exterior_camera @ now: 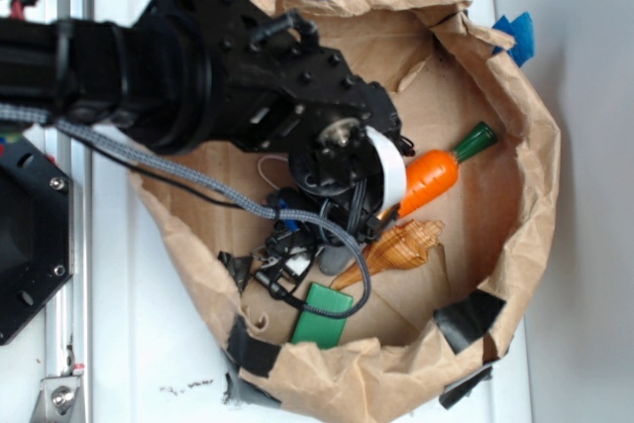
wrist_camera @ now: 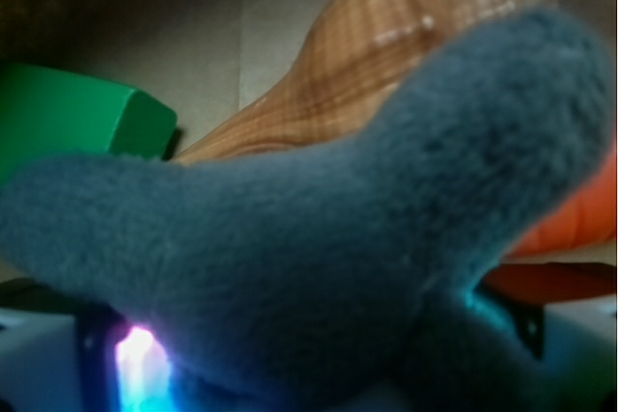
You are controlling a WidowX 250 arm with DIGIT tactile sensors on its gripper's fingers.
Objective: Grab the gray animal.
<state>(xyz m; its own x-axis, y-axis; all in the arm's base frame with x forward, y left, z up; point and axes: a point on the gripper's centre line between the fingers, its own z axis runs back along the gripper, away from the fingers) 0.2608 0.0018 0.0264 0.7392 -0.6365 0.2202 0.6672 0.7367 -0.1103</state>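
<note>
The gray animal (wrist_camera: 319, 238) is a fuzzy gray plush that fills most of the wrist view, very close to the camera; its face and ears are hidden. In the exterior view only a small gray patch of it (exterior_camera: 335, 261) shows under the arm, next to the seashell. My gripper (exterior_camera: 297, 253) is low inside the paper bag, right over the plush. In the wrist view my gripper (wrist_camera: 309, 359) has its dark fingers (wrist_camera: 94, 349) standing wide apart at both sides of the plush, with lit gaps beside them.
A tan-orange ridged seashell (exterior_camera: 401, 245) lies just behind the plush, also in the wrist view (wrist_camera: 367, 55). An orange carrot (exterior_camera: 436, 170) lies further right, a green block (exterior_camera: 319, 314) to the left. The crumpled brown paper bag wall (exterior_camera: 525, 146) rings everything.
</note>
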